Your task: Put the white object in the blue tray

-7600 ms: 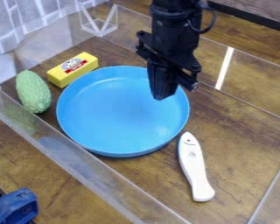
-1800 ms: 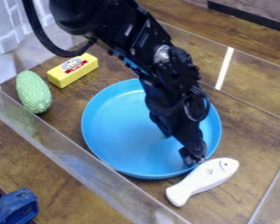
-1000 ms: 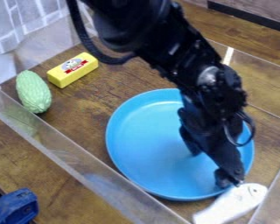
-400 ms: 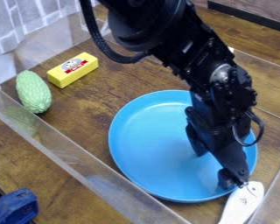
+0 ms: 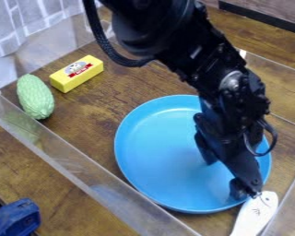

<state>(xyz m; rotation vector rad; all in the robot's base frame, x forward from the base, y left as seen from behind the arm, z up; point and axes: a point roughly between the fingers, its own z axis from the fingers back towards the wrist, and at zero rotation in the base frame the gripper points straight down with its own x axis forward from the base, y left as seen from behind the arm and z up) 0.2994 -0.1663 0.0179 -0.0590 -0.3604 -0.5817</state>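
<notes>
The blue tray (image 5: 157,147) lies on the wooden table, right of centre. My black arm reaches down across its right half. The gripper (image 5: 243,191) points steeply down at the tray's near right rim, and its dark fingers look open with nothing held. The white object (image 5: 253,218) lies on the table just outside that rim, at the picture's bottom right edge. It sits directly below the fingertips and is partly cut off by the frame. I cannot tell whether the fingertips touch it.
A yellow block (image 5: 76,72) and a green oval object (image 5: 36,96) lie at the left. A clear plastic wall (image 5: 76,171) runs along the near left side. A blue thing (image 5: 12,222) shows at the bottom left corner.
The arm swept from the back centre to the front right. The tray slid right, and the white object was pushed to the bottom right and turned. Only the arm moved slightly in the last half second.
</notes>
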